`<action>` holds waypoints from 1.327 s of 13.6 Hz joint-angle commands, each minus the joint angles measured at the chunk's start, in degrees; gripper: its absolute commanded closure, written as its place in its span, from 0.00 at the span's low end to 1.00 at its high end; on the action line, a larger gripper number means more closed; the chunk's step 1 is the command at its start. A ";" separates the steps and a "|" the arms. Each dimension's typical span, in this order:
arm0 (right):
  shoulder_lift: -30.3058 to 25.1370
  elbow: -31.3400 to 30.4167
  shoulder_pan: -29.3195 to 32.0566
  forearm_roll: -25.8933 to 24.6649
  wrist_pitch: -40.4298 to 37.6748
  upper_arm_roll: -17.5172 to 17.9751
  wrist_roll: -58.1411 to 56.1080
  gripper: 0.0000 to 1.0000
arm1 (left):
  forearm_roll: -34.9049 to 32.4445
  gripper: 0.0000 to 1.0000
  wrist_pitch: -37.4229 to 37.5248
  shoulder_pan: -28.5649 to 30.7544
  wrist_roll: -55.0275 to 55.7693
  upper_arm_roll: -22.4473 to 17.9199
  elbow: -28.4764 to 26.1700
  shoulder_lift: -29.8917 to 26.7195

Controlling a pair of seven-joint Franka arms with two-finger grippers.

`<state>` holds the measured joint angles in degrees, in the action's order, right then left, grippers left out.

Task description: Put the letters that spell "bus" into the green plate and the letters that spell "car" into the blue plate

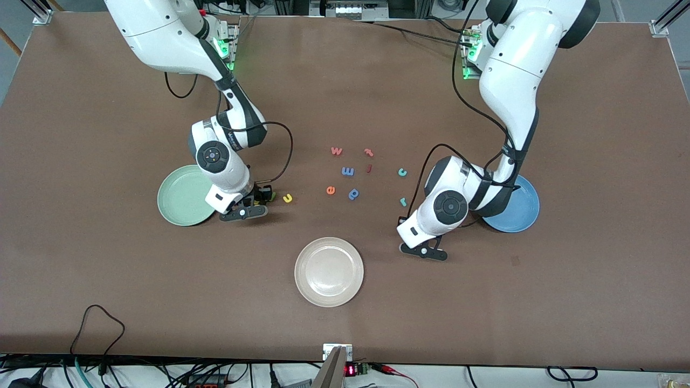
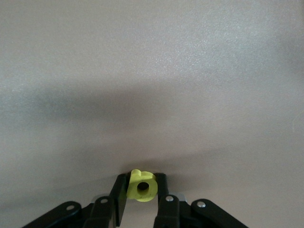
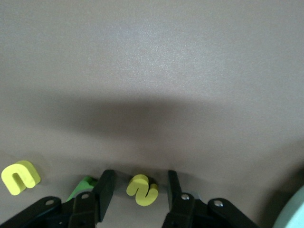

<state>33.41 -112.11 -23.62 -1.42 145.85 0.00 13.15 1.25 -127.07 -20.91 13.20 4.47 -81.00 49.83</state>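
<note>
My left gripper [image 2: 142, 180] is low over the table beside the blue plate [image 1: 525, 210], shut on the yellow a [image 2: 141, 188], which sits between both fingers. The teal c [image 1: 402, 172] and teal r [image 1: 403, 202] lie on the table close by. Down at the table beside the green plate [image 1: 180, 196], my right gripper [image 3: 140, 175] stands open around the yellow s [image 3: 141, 190], with a gap on each side. The green b [image 3: 83, 185] lies just outside one finger. A little farther from the plate lies the yellow u [image 1: 288, 198].
A white plate [image 1: 329, 272] sits near the front edge at the middle. Loose letters lie between the arms: a red w [image 1: 336, 151], two small red letters [image 1: 368, 152], a blue m [image 1: 347, 171], an orange e [image 1: 330, 189] and a blue p [image 1: 353, 194].
</note>
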 commanded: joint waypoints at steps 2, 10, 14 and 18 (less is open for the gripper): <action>0.34 -0.12 -0.47 -0.33 -0.13 -0.26 -0.14 0.48 | 0.25 0.81 8.64 4.09 -1.42 -0.87 0.76 -3.15; 0.34 -0.03 -0.38 -0.25 -0.04 -0.26 -0.23 0.90 | 0.16 0.81 14.76 17.12 -6.26 -0.52 -15.30 -16.34; -0.45 0.67 -0.20 -0.25 -0.30 -0.53 -0.67 0.95 | -0.02 0.81 3.19 18.27 -6.35 -0.52 -28.65 -20.47; -6.85 0.67 2.86 -0.25 -8.10 -0.88 -2.42 0.95 | -1.33 0.81 -0.37 20.37 -8.63 -0.78 -31.41 -20.48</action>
<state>31.40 -110.72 -23.03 -1.47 142.77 -1.03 12.62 1.03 -126.55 -2.88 6.76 3.33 -109.51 32.38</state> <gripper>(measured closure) 0.718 0.700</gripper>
